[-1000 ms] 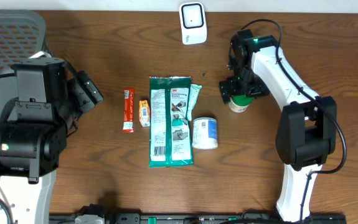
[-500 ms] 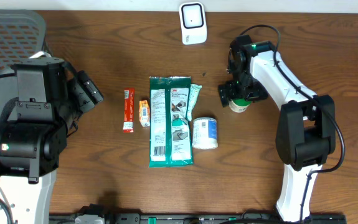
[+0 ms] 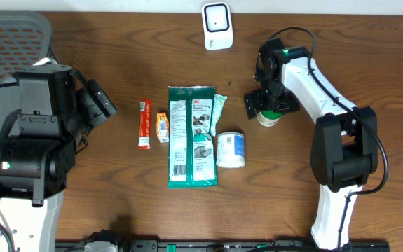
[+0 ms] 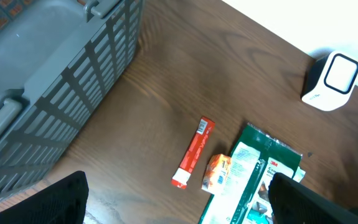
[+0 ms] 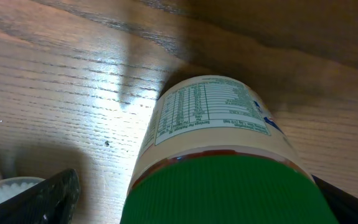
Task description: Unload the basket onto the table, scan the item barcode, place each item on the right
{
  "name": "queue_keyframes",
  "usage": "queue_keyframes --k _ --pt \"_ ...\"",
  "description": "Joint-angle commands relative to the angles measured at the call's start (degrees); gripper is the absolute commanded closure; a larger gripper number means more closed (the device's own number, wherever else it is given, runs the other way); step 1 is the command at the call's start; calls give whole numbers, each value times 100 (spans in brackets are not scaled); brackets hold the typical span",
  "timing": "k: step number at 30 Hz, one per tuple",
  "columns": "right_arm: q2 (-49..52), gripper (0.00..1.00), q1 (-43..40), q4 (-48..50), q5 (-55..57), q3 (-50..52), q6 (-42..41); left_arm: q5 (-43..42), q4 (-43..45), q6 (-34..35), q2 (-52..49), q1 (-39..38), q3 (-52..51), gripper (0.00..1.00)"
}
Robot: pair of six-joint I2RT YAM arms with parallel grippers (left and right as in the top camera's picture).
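Left gripper (image 4: 179, 180) idles beside the grey basket (image 4: 54, 74), jaws apart. At right, the right gripper (image 5: 194, 180), jaws wide, has edged left astride the green-lidded jar (image 5: 210, 118), unlifted, nearer than the scanner (image 3: 217, 26); grasp seemingly next.

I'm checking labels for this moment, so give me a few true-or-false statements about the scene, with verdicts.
1. The jar has a green lid. True.
2. The left gripper holds the red stick. False: it is open and empty, and the stick lies on the table.
3. The scanner sits in the basket. False: it stands on the table, apart from the basket.
4. The right gripper is open at the jar. True.
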State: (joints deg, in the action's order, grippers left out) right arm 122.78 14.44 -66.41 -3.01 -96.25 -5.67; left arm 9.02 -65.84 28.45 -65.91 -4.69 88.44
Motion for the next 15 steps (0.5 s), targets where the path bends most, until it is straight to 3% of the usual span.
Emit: queue_keyframes --k 1,15 --pt "-170 1 24 4 -74 37 -72 68 -13 -57 0 24 68 10" --pt "-170 1 24 7 -225 37 -72 68 -13 -57 0 24 68 10"
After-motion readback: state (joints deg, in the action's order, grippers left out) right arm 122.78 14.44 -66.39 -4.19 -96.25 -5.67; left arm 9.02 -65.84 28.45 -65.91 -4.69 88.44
